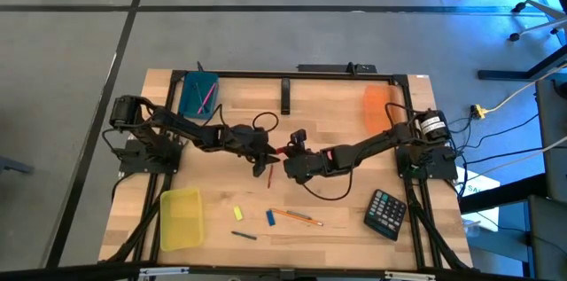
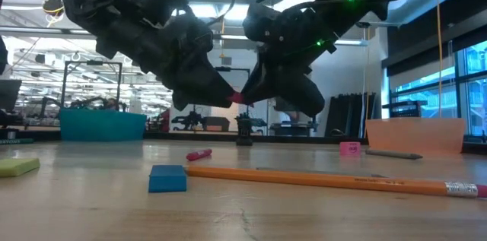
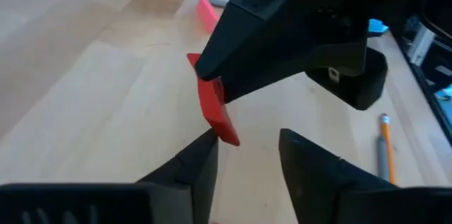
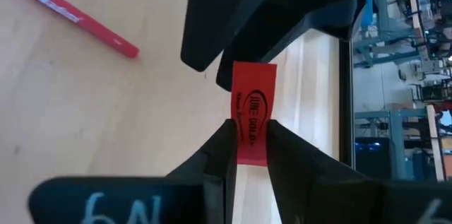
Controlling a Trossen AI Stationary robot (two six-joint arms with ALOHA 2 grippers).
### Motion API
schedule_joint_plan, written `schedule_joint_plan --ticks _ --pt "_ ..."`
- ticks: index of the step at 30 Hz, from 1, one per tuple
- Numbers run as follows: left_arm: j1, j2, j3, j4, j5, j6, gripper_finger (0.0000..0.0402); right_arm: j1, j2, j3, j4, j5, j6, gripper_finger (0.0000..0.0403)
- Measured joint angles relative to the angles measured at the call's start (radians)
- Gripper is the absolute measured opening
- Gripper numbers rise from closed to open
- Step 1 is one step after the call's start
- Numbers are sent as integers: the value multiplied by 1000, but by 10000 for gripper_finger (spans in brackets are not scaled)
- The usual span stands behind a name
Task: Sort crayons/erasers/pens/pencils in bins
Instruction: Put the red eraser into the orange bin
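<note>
**Red eraser pinched between 2 arms, mid-worktop**

The right gripper (image 4: 248, 155) pinches the red eraser (image 4: 253, 107) above the worktop (image 1: 337, 130); the left gripper (image 3: 247, 155), spread, sits beside it. 1 yellow eraser (image 1: 237, 213) lies near the yellow bin (image 1: 180, 219). 3 bins: the teal bin (image 1: 197, 95) holds thin sticks, the orange bin (image 1: 379, 104) looks bare.

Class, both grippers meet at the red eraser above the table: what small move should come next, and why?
Probably the left gripper should close on the red eraser: the right gripper pinches one end, while the left fingers sit open beside the other end, so a handover looks underway.
</note>
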Motion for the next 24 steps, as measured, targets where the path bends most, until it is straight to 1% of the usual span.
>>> schedule_joint_plan --ticks 3,6,9,12,16,20,22,24 --pt "3 0 0 0 -62 -1 161 -1 0 0 -4 0 -11 71" --pt "22 0 0 -1 -108 6 168 0 0 0 2 -2 -36 71" --pt "34 0 0 0 -97 38 166 0 0 0 17 -5 -48 71" --pt "36 0 0 -1 -67 63 154 -1 0 1 32 -4 -53 71" --pt "29 0 0 -3 -12 116 116 0 0 1 44 -5 -77 71" --pt "16 0 0 -7 -21 188 57 0 0 1 52 -14 -110 72" --pt "14 0 0 -13 -26 211 25 0 -1 1 50 -44 -115 74" --pt "13 0 0 -17 -25 213 10 -1 -2 1 48 -68 -109 82"
